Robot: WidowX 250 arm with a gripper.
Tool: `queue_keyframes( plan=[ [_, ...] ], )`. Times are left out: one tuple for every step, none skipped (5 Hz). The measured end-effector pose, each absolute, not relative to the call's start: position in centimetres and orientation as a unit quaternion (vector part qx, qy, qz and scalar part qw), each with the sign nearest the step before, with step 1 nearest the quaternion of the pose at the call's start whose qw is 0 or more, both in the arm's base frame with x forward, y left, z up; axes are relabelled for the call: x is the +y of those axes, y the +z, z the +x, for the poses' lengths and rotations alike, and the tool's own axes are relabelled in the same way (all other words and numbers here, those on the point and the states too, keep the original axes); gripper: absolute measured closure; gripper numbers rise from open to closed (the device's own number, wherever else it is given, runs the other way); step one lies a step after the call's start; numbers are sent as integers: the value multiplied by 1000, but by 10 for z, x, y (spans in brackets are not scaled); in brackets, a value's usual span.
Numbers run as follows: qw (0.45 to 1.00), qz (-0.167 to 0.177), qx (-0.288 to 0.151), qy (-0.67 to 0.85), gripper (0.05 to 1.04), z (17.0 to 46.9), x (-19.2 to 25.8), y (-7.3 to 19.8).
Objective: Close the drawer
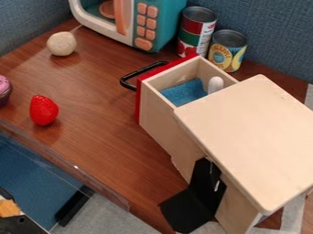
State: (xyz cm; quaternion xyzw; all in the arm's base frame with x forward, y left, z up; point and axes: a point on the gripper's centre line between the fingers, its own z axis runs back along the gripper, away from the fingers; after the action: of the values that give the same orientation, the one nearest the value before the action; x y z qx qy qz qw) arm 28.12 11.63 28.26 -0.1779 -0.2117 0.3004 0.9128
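Note:
A wooden drawer (160,119) with a red front (139,103) and a black handle (142,74) stands pulled out of its light wood cabinet (250,137). The open part points toward the upper left, its front clearly apart from the cabinet. Inside the drawer lie a blue cloth (185,91) and a whitish rounded object (215,85), near the cabinet top's edge. The rear of the drawer is hidden under that top.
Two cans (196,32) (228,50) stand behind the drawer, beside a toy microwave (131,20). To the left are a pale ball (62,43), a strawberry (44,110) and a cupcake (3,90). A black angled piece (194,199) sits against the cabinet's near side.

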Motion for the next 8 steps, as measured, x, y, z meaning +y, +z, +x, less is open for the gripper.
queue_keyframes(
  plan=[
    [916,-181,-201,297,88,284,119,273],
    [932,-164,-213,245,88,289,168,229],
    [938,-175,-242,173,88,292,214,203],
    [941,-192,-273,59,88,308,262,190],
    [943,-201,-261,-52,88,314,285,174],
    [935,-174,-245,-190,88,321,265,135],
    [900,-145,-232,-339,88,329,230,101],
    [867,-108,-202,-442,87,333,214,75]
  ],
)
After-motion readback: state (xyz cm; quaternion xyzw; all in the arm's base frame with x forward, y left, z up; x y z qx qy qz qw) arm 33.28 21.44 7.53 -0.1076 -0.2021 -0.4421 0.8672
